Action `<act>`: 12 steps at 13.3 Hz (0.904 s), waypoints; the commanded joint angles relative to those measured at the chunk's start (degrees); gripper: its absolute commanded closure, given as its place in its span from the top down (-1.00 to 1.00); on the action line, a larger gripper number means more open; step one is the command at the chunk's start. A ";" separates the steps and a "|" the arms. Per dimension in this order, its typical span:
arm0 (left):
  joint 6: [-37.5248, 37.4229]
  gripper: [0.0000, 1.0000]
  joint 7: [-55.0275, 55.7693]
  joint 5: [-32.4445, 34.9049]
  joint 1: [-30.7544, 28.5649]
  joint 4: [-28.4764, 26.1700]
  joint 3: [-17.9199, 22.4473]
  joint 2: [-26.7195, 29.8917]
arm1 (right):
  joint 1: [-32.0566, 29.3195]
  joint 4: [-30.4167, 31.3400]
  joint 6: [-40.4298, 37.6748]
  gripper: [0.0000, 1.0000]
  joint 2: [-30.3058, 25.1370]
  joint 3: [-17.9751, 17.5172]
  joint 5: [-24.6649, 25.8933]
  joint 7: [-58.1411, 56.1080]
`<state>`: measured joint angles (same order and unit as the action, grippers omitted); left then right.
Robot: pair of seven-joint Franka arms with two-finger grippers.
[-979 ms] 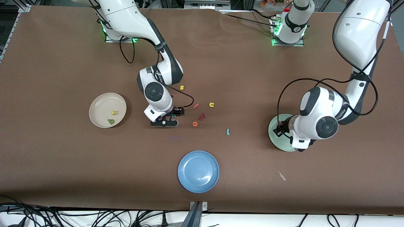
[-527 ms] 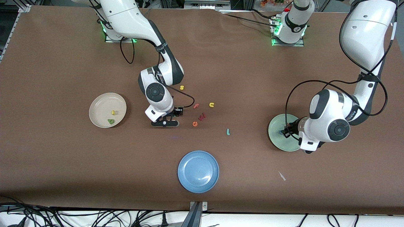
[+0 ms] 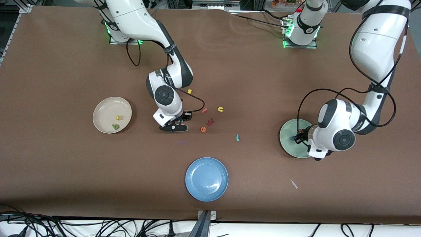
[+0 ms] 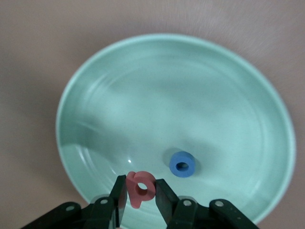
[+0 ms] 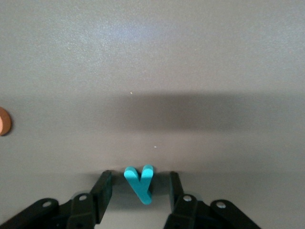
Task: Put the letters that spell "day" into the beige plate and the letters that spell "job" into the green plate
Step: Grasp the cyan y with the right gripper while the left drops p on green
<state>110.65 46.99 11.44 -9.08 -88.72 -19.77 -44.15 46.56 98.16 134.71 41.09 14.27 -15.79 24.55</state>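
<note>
Brown table (image 3: 65,164), left end effector (image 4: 141,194) pinching red "b" (image 4: 140,187) over green plate (image 4: 119,95), right end effector (image 5: 139,191) parted around teal "y" (image 5: 140,182).

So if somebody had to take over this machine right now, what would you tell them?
Left end effector: shut on the red b, over the green plate.
Right end effector: down at the table, fingers either side of the teal y, not touching it.
Done: blue o in the green plate; yellow a and green d in the beige plate.
Left: release b, grasp and carry y, fetch the teal j.
</note>
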 commanded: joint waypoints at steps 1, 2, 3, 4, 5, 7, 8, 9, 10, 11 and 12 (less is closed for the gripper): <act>0.53 -0.53 -0.85 1.83 -0.41 -1.01 -0.36 -0.41 | 0.46 -1.48 0.20 -0.31 1.18 0.41 -1.09 0.58; 0.53 0.27 -0.85 1.83 -0.24 -0.84 -0.36 -0.50 | 0.46 -1.48 0.20 -0.52 1.18 0.41 -1.18 0.58; 0.53 0.57 -0.67 1.83 -0.15 -0.58 -0.44 -0.50 | 0.37 -1.74 0.20 -0.63 1.18 0.41 -1.18 0.58; 0.36 1.00 -0.15 1.83 0.11 -0.49 -0.45 -0.24 | 0.37 -1.83 0.12 -0.74 1.18 0.41 -1.26 0.50; 0.18 1.00 -0.14 1.83 0.03 -0.31 -0.53 0.02 | 0.37 -2.09 0.03 -0.79 1.09 0.41 -1.44 0.76; 0.01 1.00 0.12 1.66 0.12 -0.05 -0.88 0.81 | 0.28 -3.93 -2.15 -0.87 0.83 0.58 -1.79 1.81; -0.08 1.00 0.12 1.57 0.12 0.48 -1.06 1.34 | -0.24 -5.07 -4.52 -0.89 0.57 0.84 -1.70 1.46; -0.17 1.00 0.12 1.48 0.29 1.00 -1.23 1.52 | -0.77 -5.95 -7.24 -0.89 0.22 1.19 -1.53 1.11; -0.17 1.00 0.12 1.74 0.99 1.10 -1.32 2.13 | -1.21 -6.05 -8.75 -0.89 -0.92 1.98 -1.35 0.33; -0.17 1.00 -0.05 1.83 1.87 1.18 -1.32 3.09 | -1.13 -5.70 -9.89 -0.89 -1.80 3.21 -1.35 -0.90; -0.17 1.00 -0.40 1.74 2.66 1.27 -1.32 3.88 | -1.13 -5.17 -11.90 -0.89 -2.94 4.44 -1.26 -2.30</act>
<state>111.06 46.90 11.51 -8.23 -87.20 -21.20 -42.83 45.97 92.75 126.69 40.43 17.04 -16.12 25.09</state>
